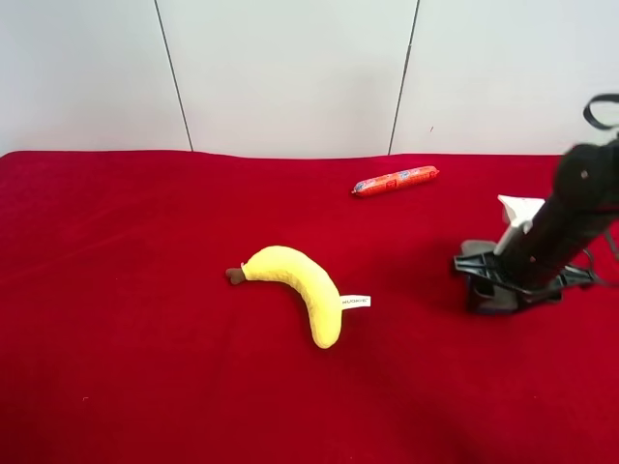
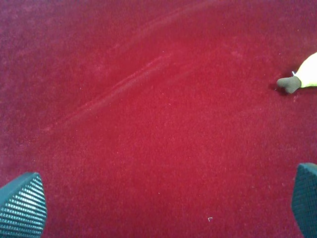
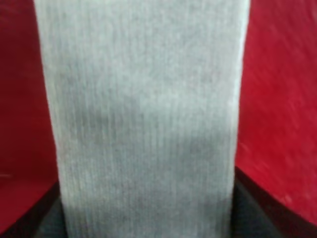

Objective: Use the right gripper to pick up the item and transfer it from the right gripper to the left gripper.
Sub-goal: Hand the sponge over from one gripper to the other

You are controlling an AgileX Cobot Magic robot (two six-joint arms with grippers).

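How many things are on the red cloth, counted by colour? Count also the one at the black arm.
Yellow: 1, the banana
Red: 1, the sausage
Grey: 1, the ribbed item
Total: 3

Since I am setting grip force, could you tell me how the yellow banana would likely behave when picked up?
The banana looks like a stuffed fabric toy with a sewn label, so probably light and squashy under a pincer. Curved and lying flat on the red cloth, it seems unlikely to roll.
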